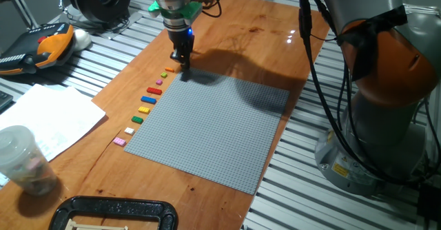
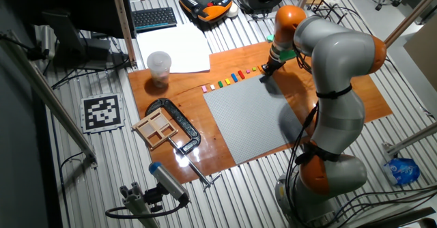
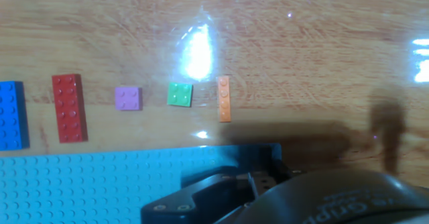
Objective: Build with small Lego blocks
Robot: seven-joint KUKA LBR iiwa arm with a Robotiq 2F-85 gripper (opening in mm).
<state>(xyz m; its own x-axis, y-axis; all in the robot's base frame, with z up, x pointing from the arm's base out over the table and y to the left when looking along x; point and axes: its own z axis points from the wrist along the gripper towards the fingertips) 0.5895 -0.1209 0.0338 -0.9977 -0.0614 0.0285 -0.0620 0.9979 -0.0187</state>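
Looking along the fingers in the hand view, we see detail the fixed cameras lose: a blue brick (image 3: pixel 11 115) at the left edge, then a long red brick (image 3: pixel 69 108), a small lilac square (image 3: pixel 128 98), a green square (image 3: pixel 179 94) and a thin orange strip (image 3: pixel 224 98), all lying apart in a row on the wooden tabletop (image 3: pixel 301 49), just beyond the edge of the studded baseplate (image 3: pixel 87 187). The studs on each piece show here only.

From one fixed view we get the whole row of small Lego blocks (image 1: pixel 146 103) instead, running along the left edge of the grey baseplate (image 1: pixel 213 130) from a pink piece (image 1: pixel 120 141) nearest the camera up to the orange one by the arm. A clear plastic cup (image 1: pixel 24 158) and sheets of paper (image 1: pixel 52 116) sit off to the left. The other fixed view adds the black clamp (image 2: pixel 179 125) and a small wooden tray (image 2: pixel 157 127) at the board's near end.

The claw (image 1: pixel 182 63) stands low at the far corner of the baseplate, just beside the row's orange end. Its fingers look close together, but we cannot tell whether they are shut or grip anything; the hand view shows only its dark body (image 3: pixel 228 190).
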